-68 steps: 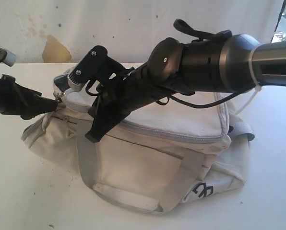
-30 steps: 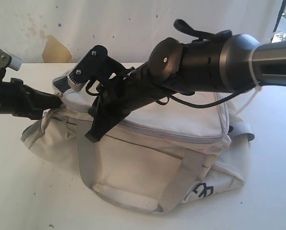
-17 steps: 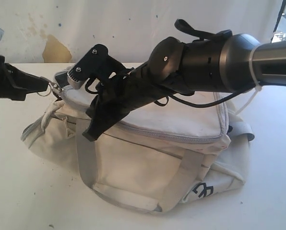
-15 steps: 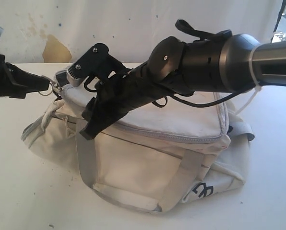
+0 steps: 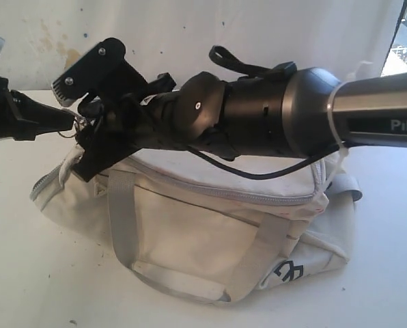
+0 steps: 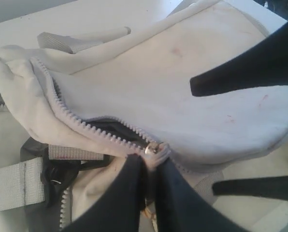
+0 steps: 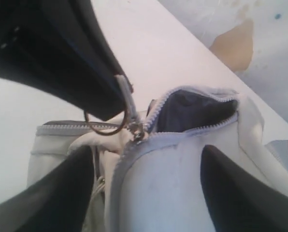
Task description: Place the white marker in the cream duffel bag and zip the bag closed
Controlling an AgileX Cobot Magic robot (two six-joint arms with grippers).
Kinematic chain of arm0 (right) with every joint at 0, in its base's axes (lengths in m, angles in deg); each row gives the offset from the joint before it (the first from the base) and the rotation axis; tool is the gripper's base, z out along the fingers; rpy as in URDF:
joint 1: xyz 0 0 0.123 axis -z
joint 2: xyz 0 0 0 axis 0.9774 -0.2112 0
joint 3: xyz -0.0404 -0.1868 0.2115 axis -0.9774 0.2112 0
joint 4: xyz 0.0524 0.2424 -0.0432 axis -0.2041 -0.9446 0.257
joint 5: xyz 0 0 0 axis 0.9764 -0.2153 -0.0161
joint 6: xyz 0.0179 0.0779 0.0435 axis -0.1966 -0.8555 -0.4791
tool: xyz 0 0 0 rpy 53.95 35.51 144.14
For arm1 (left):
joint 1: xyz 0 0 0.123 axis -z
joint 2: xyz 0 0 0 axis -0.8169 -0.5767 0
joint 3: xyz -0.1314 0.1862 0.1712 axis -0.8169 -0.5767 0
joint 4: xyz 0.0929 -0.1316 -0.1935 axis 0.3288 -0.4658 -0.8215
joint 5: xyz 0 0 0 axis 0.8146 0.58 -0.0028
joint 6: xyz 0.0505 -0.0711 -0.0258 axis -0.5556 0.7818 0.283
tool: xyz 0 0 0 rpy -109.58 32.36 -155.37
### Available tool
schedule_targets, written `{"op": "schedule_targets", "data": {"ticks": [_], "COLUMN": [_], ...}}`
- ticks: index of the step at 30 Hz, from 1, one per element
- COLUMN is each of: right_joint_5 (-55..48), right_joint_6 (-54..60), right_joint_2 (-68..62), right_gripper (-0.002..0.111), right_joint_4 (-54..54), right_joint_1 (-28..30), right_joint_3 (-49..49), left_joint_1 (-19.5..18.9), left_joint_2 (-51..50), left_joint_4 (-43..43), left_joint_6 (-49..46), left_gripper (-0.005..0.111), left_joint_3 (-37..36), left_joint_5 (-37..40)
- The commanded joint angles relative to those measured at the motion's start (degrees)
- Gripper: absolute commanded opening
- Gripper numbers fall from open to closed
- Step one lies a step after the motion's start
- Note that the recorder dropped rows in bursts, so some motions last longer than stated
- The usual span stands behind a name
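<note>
**Top zip closed but for the left end**

The cream duffel bag (image 5: pixel 217 225) lies on the white table (image 5: pixel 26 273). Its top zip is closed along most of its length and gapes at the left end over dark lining (image 7: pixel 192 108). White marker: not seen in any view. Left gripper (image 6: pixel 149 162) is clamped on the zipper pull (image 7: pixel 127 104). Right gripper (image 7: pixel 148 154) is over that end, jaws wide apart, holding nothing.

Cut-off white letters "PiP" on the right arm's grey tube (image 5: pixel 374 102); dark logo (image 5: pixel 289 271) on the cream duffel bag (image 5: pixel 203 232) unreadable.
</note>
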Motion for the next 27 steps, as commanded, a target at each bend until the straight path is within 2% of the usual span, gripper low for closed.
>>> {"op": "schedule_targets", "data": {"ticks": [1,11,15,23,27], "right_joint_5": [3.04,5.79,5.53,1.38,-2.18], "right_joint_6": [-4.62,-7.05,-7.05,-7.05,-6.59], "right_joint_2": [-1.61,-4.01,-4.29,-2.75,-2.70], "right_gripper": [0.056,0.053,0.037,0.000,0.000], "right_joint_4": [-0.48,-0.48,-0.48,-0.48,-0.48], "right_joint_1": [-0.21,-2.84,-2.84,-2.84,-2.84], "right_joint_3": [0.04,0.04,0.04,0.04,0.04], "left_joint_1": [-0.01,-0.01,-0.01,-0.01,-0.01], "left_joint_2": [0.66,0.66,0.66,0.66,0.66], "left_joint_4": [-0.84,-0.96,-0.74,-1.26,-0.89], "left_joint_6": [-0.14,1.13,1.39,6.73,16.25], "left_gripper": [0.000,0.000,0.000,0.000,0.000], "left_joint_3": [1.26,1.97,1.97,2.88,6.29], "left_joint_5": [2.57,3.63,4.49,0.49,-0.76]}}
